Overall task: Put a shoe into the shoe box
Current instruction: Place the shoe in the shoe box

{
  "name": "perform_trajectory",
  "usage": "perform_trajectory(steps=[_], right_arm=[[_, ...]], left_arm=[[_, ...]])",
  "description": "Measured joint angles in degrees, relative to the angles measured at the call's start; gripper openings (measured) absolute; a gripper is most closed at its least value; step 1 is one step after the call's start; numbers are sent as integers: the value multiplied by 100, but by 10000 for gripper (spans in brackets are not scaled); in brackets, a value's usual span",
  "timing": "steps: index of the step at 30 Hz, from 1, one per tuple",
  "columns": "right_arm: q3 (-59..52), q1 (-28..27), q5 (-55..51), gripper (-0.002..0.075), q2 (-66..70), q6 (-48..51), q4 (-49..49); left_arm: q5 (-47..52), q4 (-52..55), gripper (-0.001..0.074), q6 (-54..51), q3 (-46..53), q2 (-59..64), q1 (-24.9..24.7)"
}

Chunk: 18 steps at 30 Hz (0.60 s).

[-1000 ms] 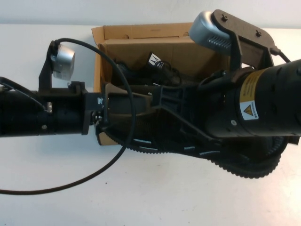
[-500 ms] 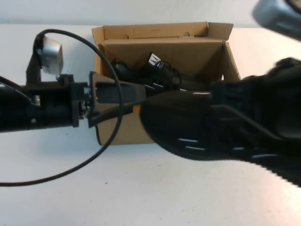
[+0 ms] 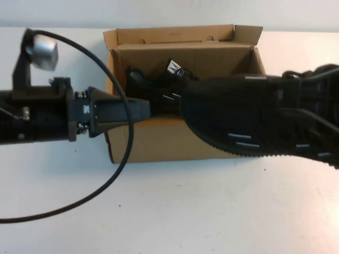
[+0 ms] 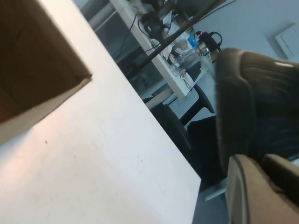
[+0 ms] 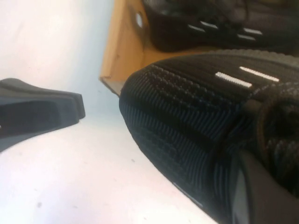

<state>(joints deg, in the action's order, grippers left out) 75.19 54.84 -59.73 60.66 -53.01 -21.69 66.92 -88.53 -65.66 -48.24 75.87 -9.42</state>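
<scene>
Shoe handling is our main concern at this moment, and we go across the scene from the left. The left tool (image 3: pixel 140 108) reaches in level from the left side, its arm stretched out horizontally over the white bench (image 3: pixel 159 211), and its tips point toward the toe of the held shoe; the fingers look pressed together with nothing between them, so we judge it closed and empty. The box stands open on the bench with its flap lid raised at the far side, and a black mate shoe (image 3: pixel 159 84) already lies inside it. To the right, the shoe (image 3: pixel 243 121) hangs in the air, with its toe over the near right part of the box and its heel toward the right edge of the high view. The right tool (image 5: pixel 261 196) is by the laces near the collar in the right wrist view, and it is shut on the shoe, though we cannot tell how exactly it grips. We judge the shoe light, with a soft mesh upper that gives under pressure and a stiffer sole, so the collar or heel seems the best place to hold it. The toe may droop or swing when lowered.
</scene>
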Motion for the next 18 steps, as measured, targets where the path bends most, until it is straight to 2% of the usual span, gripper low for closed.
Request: perform_trajectory(steps=[4,9,13,18], right_arm=[[0,-131,365,-3,48,51,22],[0,-875,873,-3,261,698,671],[0,-1647,1503,-3,548,1915,2115],[0,-2495,1725,-3,1216,4398,4437]], left_arm=[[-152,584,8,41,-255,-537,0],[-1114,1937,0,481,-390,-1463,0],[-1649,3260,-1,1000,-390,-2316,0],[-1845,4514,-1,1834,-390,-3157,0]])
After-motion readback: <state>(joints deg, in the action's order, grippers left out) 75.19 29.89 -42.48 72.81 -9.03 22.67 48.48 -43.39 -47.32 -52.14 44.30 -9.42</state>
